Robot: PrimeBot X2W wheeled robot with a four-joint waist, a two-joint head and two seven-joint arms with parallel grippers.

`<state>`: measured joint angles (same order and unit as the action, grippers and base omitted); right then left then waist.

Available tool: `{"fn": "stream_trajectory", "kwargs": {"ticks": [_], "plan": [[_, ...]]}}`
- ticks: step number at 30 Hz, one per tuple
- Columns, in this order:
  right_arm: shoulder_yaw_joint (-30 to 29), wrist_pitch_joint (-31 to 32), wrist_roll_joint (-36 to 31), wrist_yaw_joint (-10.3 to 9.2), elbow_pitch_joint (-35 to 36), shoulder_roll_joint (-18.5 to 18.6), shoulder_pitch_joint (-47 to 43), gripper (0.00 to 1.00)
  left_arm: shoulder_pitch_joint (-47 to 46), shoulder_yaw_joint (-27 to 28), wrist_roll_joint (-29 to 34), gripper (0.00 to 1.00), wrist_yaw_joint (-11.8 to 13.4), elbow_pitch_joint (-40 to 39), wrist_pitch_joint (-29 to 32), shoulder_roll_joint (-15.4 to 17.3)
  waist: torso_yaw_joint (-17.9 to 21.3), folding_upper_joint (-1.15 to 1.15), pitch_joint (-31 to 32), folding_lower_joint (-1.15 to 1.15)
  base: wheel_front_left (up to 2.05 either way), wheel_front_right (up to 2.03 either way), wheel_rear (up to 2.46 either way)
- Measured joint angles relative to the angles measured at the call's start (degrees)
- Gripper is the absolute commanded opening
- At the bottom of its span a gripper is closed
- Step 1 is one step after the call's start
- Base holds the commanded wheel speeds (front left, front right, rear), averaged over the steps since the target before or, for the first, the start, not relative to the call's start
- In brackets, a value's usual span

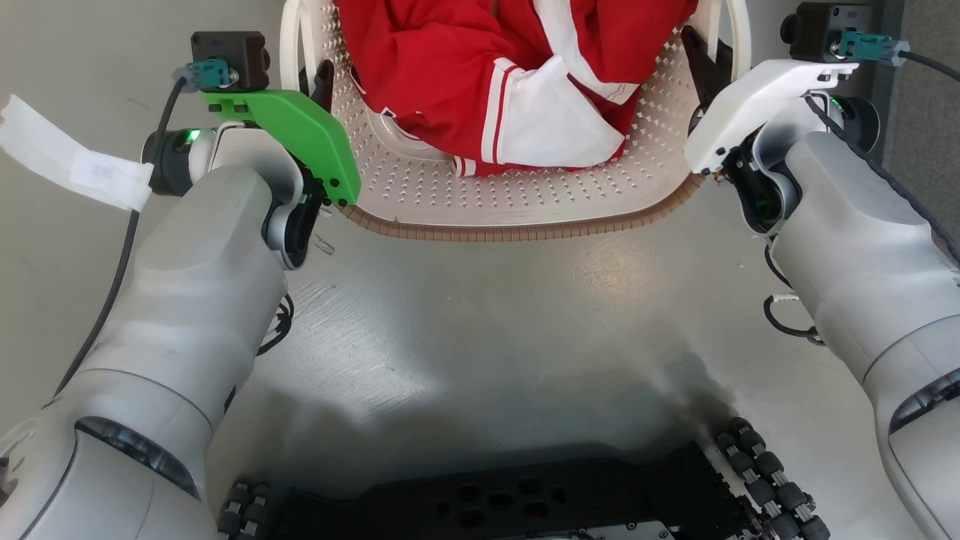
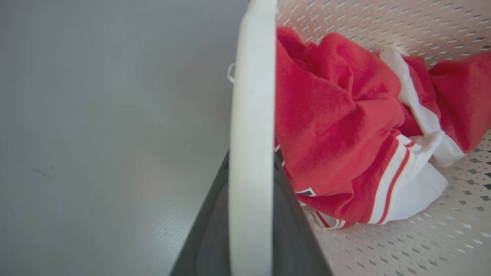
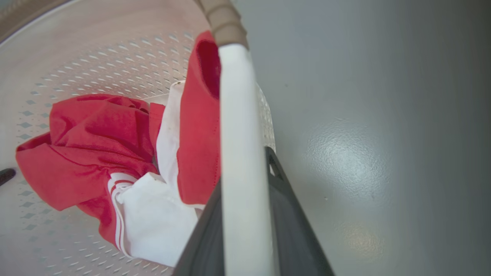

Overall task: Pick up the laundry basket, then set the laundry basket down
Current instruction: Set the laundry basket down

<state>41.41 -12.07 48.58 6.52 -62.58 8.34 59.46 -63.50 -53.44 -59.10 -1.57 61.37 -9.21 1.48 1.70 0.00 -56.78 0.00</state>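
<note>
The laundry basket point(image 1: 525, 195) is cream-white and perforated with a brown woven-look rim, and sits at the top centre of the head view. A red and white garment point(image 1: 510, 67) lies inside it. My left gripper point(image 1: 324, 81) is at the basket's left loop handle point(image 1: 289, 45). In the left wrist view the white handle point(image 2: 251, 115) runs between the dark fingers point(image 2: 207, 234), which are shut on it. My right gripper point(image 1: 701, 60) is shut on the right handle point(image 3: 238, 134) the same way, its fingers point(image 3: 297, 230) flanking it. I cannot tell whether the basket is touching the floor.
Grey floor point(image 1: 480, 315) stretches between the basket and my dark wheeled base point(image 1: 510, 502). A white paper strip point(image 1: 67, 161) hangs from the cable at my left wrist. A darker floor band point(image 1: 926, 112) runs along the far right.
</note>
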Motion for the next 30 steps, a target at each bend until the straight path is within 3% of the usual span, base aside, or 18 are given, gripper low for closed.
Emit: {"fn": "stream_trajectory", "kwargs": {"ticks": [2,3,4,5,6,7,30], "plan": [[0.07,-0.01,0.16,0.00,-0.19,-0.11,0.00,0.05,-0.01,-0.18,-0.19,0.00,-0.01,0.22,0.00,-0.01,0.02,0.00,-0.05,0.00,0.00,0.00,0.00],[0.10,-0.01,0.32,0.01,-0.31,-0.19,0.00,0.32,-0.01,-0.23,-0.24,0.12,-0.01,0.32,0.00,-0.01,0.03,0.00,-0.07,0.00,0.00,0.00,0.00],[0.10,-0.01,0.37,0.01,-0.42,-0.26,0.00,0.64,-0.02,-0.24,-0.34,0.47,-0.02,0.41,0.00,-0.01,0.04,0.00,-0.08,0.00,0.00,0.00,0.00],[0.11,-0.01,0.42,0.04,-0.48,-0.31,0.00,1.00,-0.02,-0.25,-0.54,0.89,-0.02,0.49,0.00,-0.01,0.06,0.00,-0.10,0.00,0.00,0.00,0.00],[0.10,-0.03,0.42,0.23,-0.53,-0.29,0.01,1.00,-0.04,-0.30,-0.62,0.89,-0.09,0.59,0.00,0.02,0.08,0.00,-0.10,0.00,0.00,0.00,0.00],[0.09,-0.09,0.44,0.55,-0.59,-0.30,0.04,1.00,-0.06,-0.37,-0.65,1.00,-0.46,0.64,0.00,0.01,0.10,0.00,-0.10,0.00,0.00,0.00,0.00],[0.10,-1.59,1.76,0.55,-2.74,-0.76,0.65,1.00,-0.39,-2.22,-1.31,1.00,-1.51,3.25,-1.87,-0.04,0.29,0.00,3.54,0.00,0.00,0.00,0.00]]}}
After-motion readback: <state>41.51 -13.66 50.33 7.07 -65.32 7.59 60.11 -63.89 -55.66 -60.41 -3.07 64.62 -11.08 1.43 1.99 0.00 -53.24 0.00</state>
